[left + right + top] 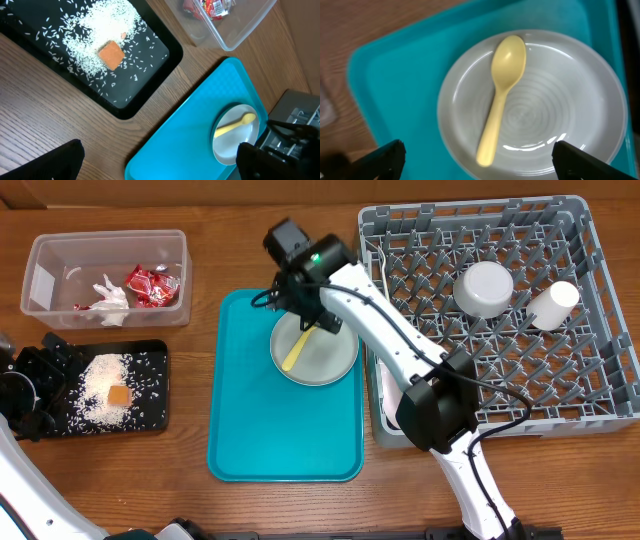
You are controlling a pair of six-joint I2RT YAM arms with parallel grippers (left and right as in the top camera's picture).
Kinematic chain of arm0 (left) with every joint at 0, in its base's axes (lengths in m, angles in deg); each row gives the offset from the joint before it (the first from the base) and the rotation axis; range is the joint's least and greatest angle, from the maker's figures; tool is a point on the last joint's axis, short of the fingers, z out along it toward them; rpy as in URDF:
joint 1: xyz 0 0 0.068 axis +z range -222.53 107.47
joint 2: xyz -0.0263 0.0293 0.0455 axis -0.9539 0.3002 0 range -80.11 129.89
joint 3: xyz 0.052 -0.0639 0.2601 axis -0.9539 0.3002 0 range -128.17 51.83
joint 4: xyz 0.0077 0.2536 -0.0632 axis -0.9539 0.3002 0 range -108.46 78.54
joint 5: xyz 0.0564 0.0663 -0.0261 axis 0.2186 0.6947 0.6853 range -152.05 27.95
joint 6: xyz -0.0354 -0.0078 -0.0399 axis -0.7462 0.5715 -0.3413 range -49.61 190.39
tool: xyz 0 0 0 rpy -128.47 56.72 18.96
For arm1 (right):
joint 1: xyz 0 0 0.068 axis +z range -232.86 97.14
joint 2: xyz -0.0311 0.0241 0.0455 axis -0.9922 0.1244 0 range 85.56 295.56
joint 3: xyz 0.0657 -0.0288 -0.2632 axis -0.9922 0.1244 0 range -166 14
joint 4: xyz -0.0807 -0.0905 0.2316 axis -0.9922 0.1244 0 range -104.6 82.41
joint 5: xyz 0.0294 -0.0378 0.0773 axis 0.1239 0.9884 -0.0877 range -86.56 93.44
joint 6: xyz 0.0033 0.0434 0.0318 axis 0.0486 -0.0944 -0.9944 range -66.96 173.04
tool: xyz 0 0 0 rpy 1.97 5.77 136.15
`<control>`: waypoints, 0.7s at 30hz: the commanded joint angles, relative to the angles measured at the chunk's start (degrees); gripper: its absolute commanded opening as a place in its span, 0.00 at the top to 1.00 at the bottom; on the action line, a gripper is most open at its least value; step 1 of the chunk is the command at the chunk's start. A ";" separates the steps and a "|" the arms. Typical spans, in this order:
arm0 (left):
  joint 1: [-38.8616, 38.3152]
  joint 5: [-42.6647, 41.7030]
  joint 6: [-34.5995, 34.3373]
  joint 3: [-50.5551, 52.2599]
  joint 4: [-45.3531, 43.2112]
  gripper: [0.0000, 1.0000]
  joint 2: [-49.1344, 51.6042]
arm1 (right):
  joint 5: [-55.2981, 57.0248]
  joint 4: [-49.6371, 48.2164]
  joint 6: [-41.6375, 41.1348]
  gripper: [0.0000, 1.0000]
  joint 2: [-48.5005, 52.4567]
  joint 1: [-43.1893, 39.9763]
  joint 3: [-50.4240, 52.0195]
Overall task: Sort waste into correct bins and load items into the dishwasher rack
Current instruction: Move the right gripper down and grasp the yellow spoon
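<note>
Spoon (497, 105), pale yellow plastic: it lies loose and flat on the grey plate (570, 90), which sits on the teal tray (395, 75) just beside the dishwasher rack (600, 240); treat it as light, stiff and smooth, and expect it to skate on the glossy plate if you touch one side first; the right gripper (479, 162) hangs above it with jaws spread wide and nothing between them; take hold across the narrow handle, near its midpoint, one finger on either side of the shaft; avoid the rounded bowl end, which would likely slip out of the pads; close gently, since thin plastic may flex; descend only far enough to reach the handle, without pressing on the plate; the left gripper (162, 165) is likewise spread and empty, near the black tray (145, 75).
</note>
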 commanded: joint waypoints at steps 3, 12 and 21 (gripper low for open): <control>-0.52 -0.96 1.29 0.35 -0.02 0.00 -0.09 | 1.49 -4.94 -4.55 0.05 -0.39 -0.22 8.94; -0.52 -0.96 1.31 0.35 -0.02 0.00 -0.09 | -0.09 -9.81 -5.33 0.16 -0.31 -0.42 16.26; -0.52 -0.96 1.29 0.35 -0.02 0.00 -0.09 | -2.43 -11.19 -5.33 0.27 2.38 -0.20 16.48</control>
